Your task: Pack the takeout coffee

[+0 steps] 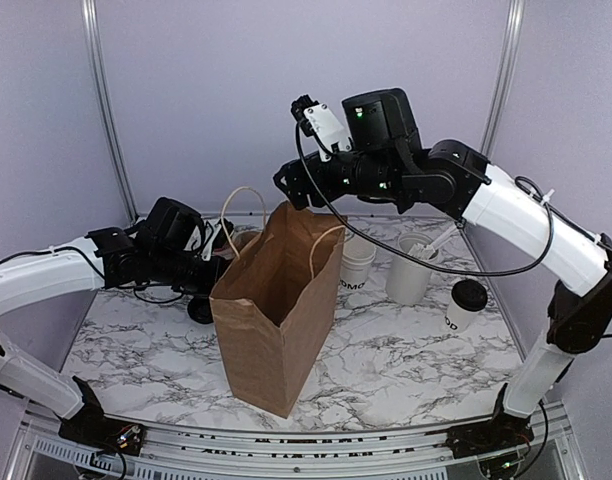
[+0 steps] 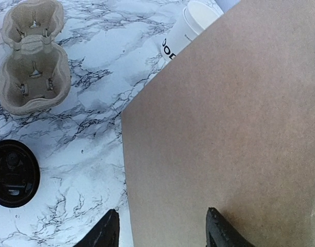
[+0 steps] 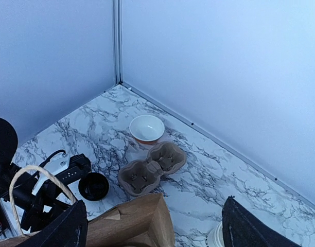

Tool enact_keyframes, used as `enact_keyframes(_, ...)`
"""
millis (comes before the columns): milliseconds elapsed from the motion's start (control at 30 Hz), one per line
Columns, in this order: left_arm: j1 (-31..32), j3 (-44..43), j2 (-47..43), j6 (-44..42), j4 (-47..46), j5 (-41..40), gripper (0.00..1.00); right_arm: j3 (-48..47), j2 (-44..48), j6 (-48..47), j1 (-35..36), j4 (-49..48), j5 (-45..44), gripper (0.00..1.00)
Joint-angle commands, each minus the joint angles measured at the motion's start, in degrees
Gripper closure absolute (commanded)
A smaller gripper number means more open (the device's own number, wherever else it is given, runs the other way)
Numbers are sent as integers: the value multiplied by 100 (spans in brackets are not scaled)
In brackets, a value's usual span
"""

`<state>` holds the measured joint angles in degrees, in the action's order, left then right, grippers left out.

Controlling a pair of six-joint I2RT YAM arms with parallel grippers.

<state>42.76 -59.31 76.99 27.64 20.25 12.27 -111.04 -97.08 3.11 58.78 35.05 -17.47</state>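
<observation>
**Over the bag, empty jaws; the coffee stands off to the right**

Above the open brown paper bag your right gripper hangs with nothing in it. The takeout coffee, capped in black, stands on the marble table well to the right, near that arm's lower link.

The trouble, as I judge it, lies on the way over there. The tall white tub with utensils sits just beside the cup, between it and the bag. A low swing could clip the tub or knock the cup over. Pinch the cup too high and you may press the cap loose. The bag's twine handles stand up close to your wrist. Snag one and the light bag could tip or slide.

Your right fingers are spread wide and touch nothing, with the bag's rim below them. The left gripper sits low at the bag's left side, its jaws partly apart. One fingertip is over the marble and the other in front of the paper. You cannot tell from the wrist view whether either presses on the bag, so do not count on it as a brace. A loose black lid lies near that hand, with a pulp cup carrier beyond.
</observation>
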Motion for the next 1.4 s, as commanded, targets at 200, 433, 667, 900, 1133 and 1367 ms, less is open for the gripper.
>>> enact_keyframes(200,-317,376,-639,-96,433,-276,41,642,969,304,-396,-779,-497,11)
enact_keyframes(433,-312,1136,-1102,144,560,-308,42,1569,1726,730,-702,-625,-696,12)
enact_keyframes(667,-12,2011,-1321,417,724,-433,48,2531,2307,1232,-772,-132,-664,24)
enact_keyframes(900,728,2411,-1198,934,461,-646,51,3345,2723,1708,-779,580,-352,45)
enact_keyframes(1133,1349,2510,-689,1318,-126,-629,52,4781,3006,2497,-775,214,655,71)
enact_keyframes(1367,1727,2425,-175,1568,-565,-590,56,6440,2753,3207,-615,-1239,1873,77)
